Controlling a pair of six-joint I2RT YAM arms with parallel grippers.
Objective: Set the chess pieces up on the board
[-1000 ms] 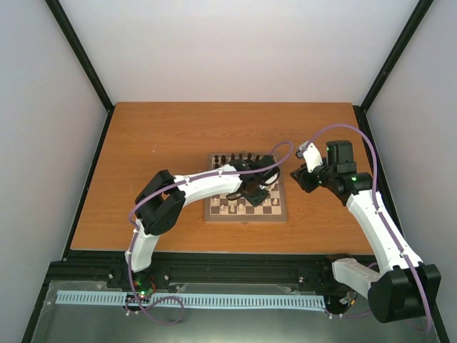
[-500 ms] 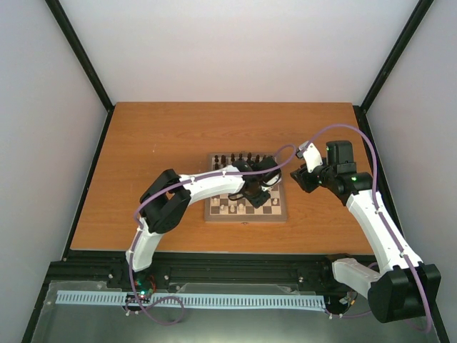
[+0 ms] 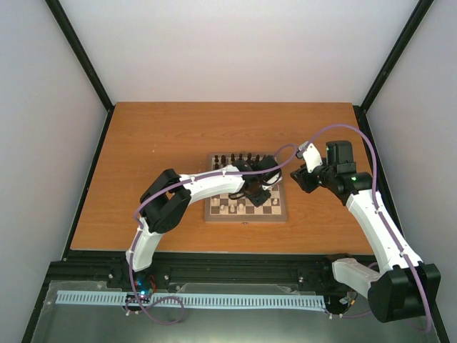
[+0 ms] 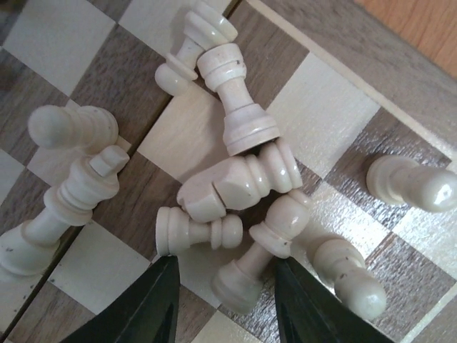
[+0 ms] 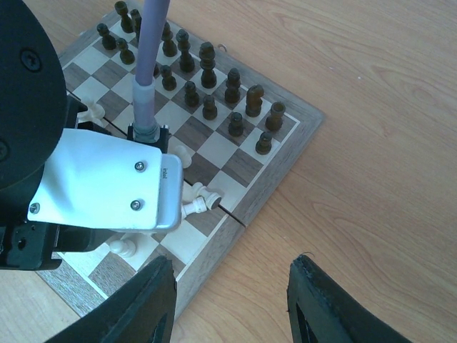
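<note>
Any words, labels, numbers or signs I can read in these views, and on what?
White plate above the board, right wrist view: one tiny dark mark near its edge, too small to read.
Board border and chess pieces: no letters, numbers or signs visible.

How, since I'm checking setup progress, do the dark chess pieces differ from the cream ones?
The dark chess pieces stand upright; many cream chess pieces lie on their sides. The dark ones sit in tidy rows; the cream ones are heaped together. Both are turned figures on the board.
</note>
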